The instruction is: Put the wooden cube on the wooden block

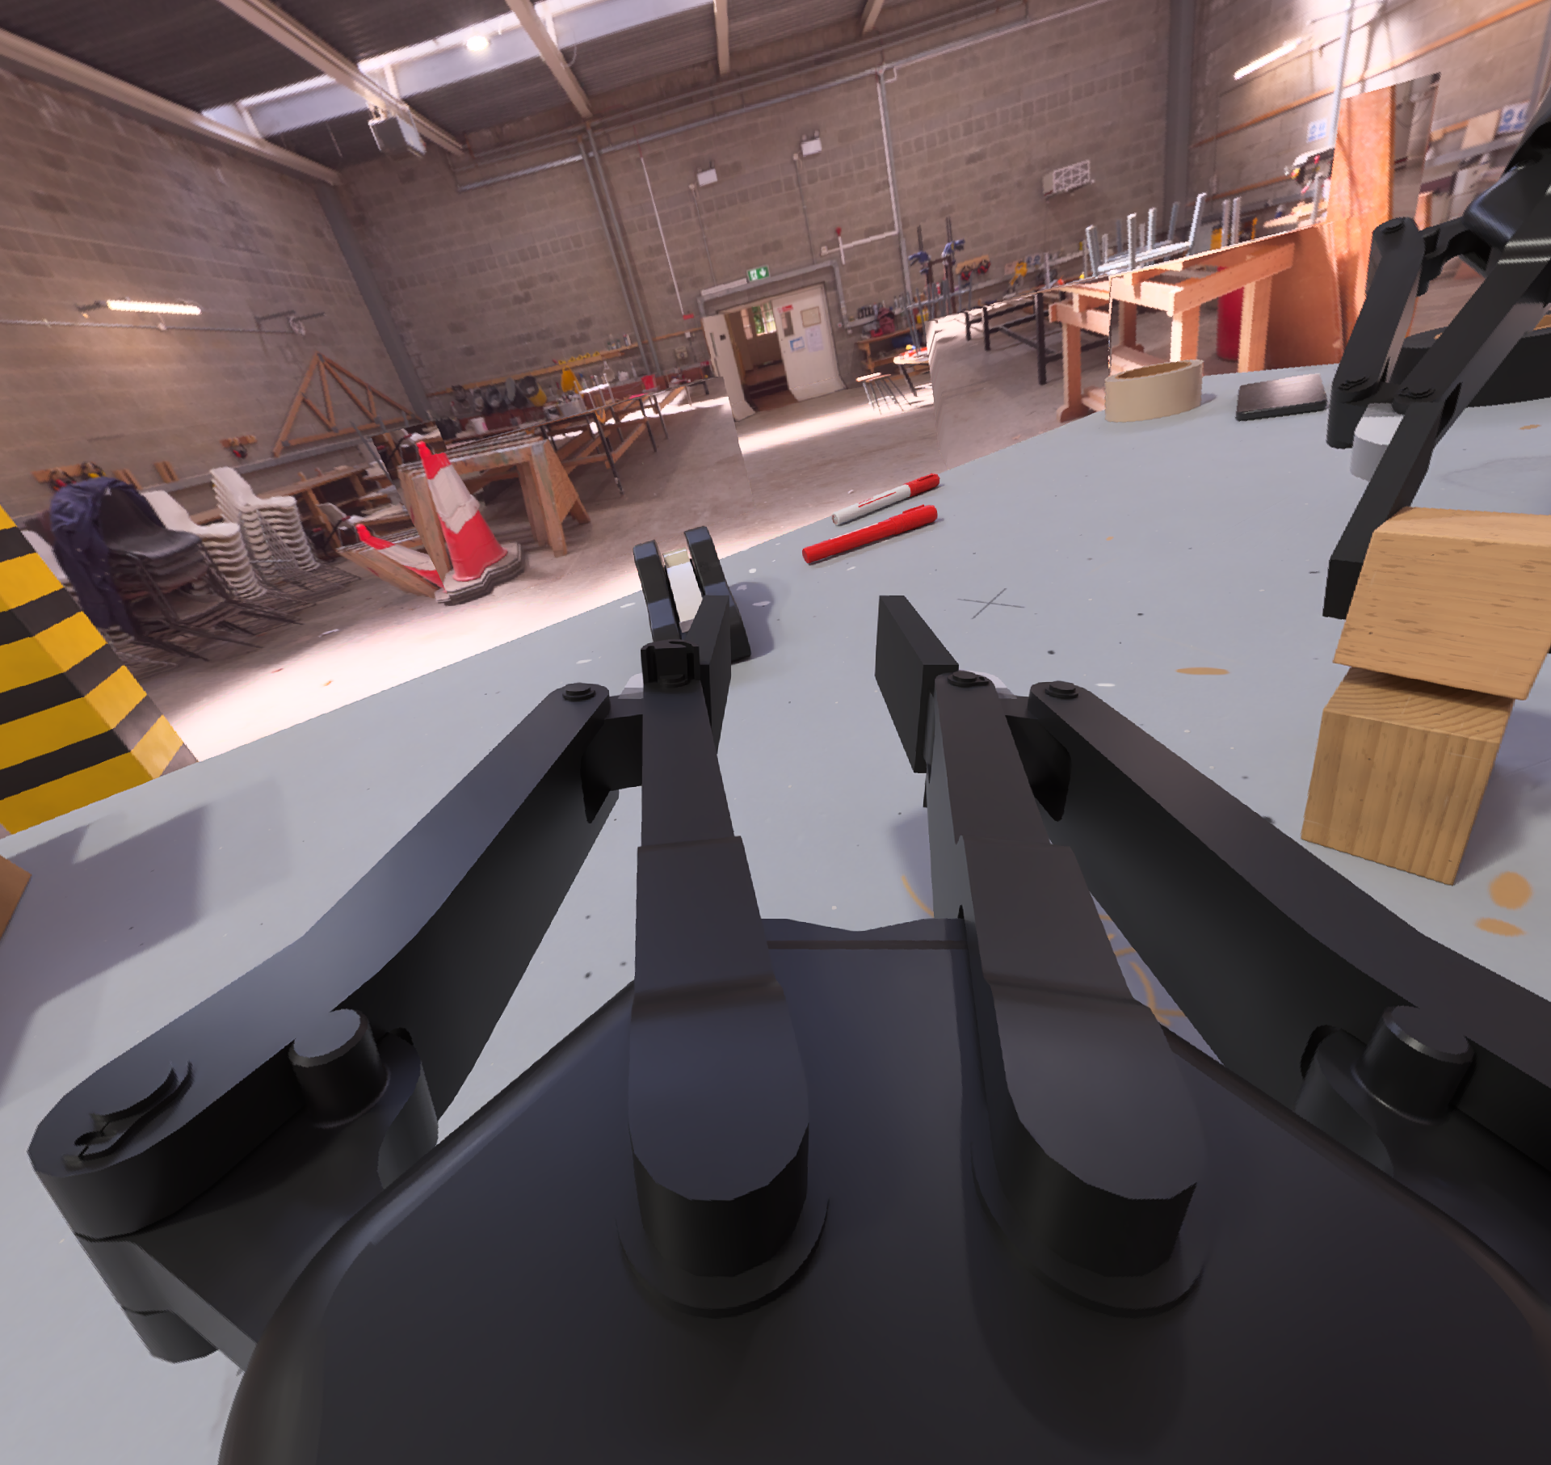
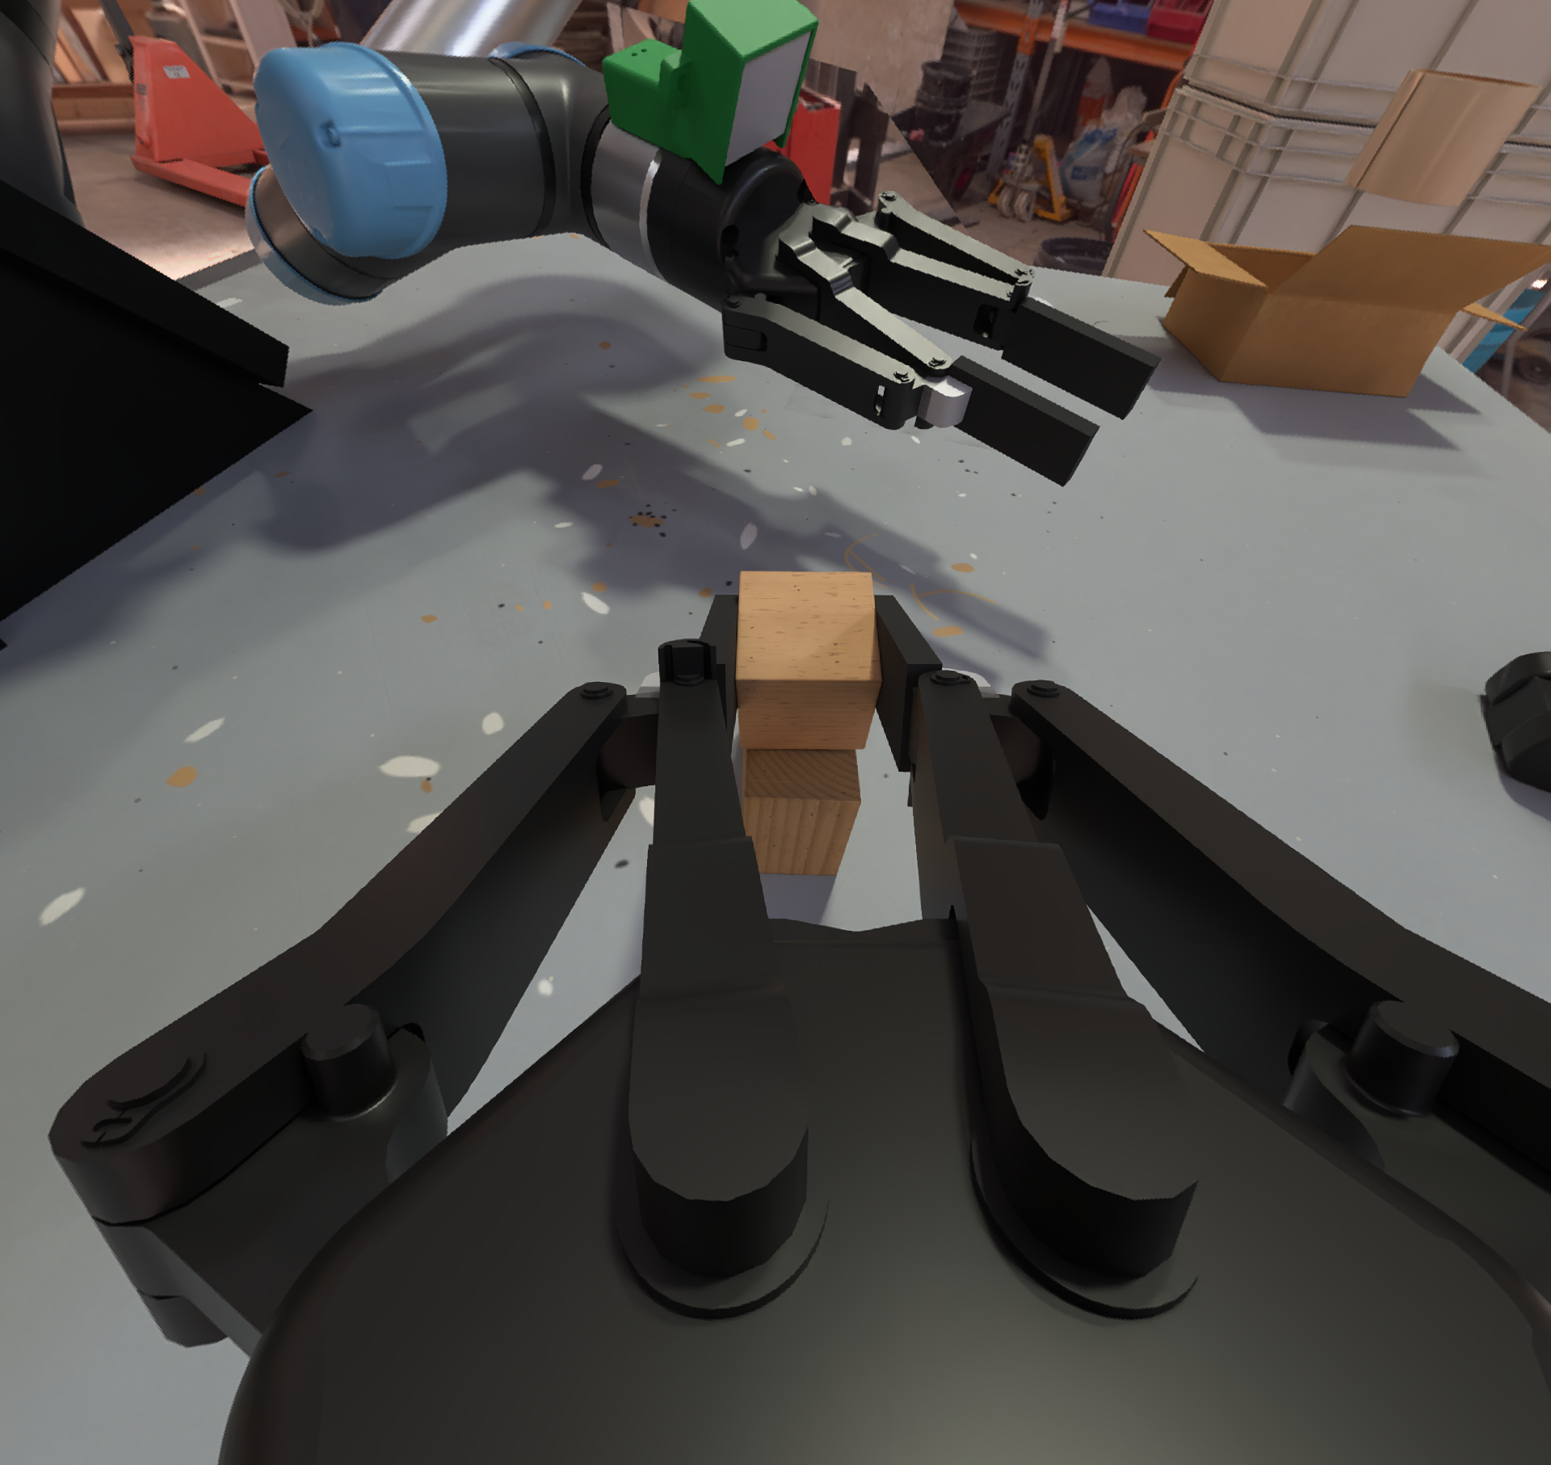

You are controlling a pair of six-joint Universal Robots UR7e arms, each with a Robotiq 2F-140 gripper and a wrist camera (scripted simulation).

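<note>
The wooden cube (image 2: 806,652) sits between the fingers of my right gripper (image 2: 804,627), which is shut on it. The cube sits on top of the wooden block (image 2: 801,820), which stands on the grey table (image 2: 336,669). In the left wrist view the cube (image 1: 1460,593) looks slightly tilted on the block (image 1: 1410,778), with one of the right gripper's fingers (image 1: 1385,484) along its far left side. My left gripper (image 1: 806,610) is open and empty, low over the table, to the left of the stack. It also shows in the right wrist view (image 2: 1099,417).
A red marker (image 1: 869,535), a white and red marker (image 1: 885,493) and a small black clip (image 1: 671,585) lie near the table's far edge. A tape roll (image 1: 1154,392) and a black slab (image 1: 1280,396) lie farther right. A cardboard box (image 2: 1309,316) stands behind the left gripper.
</note>
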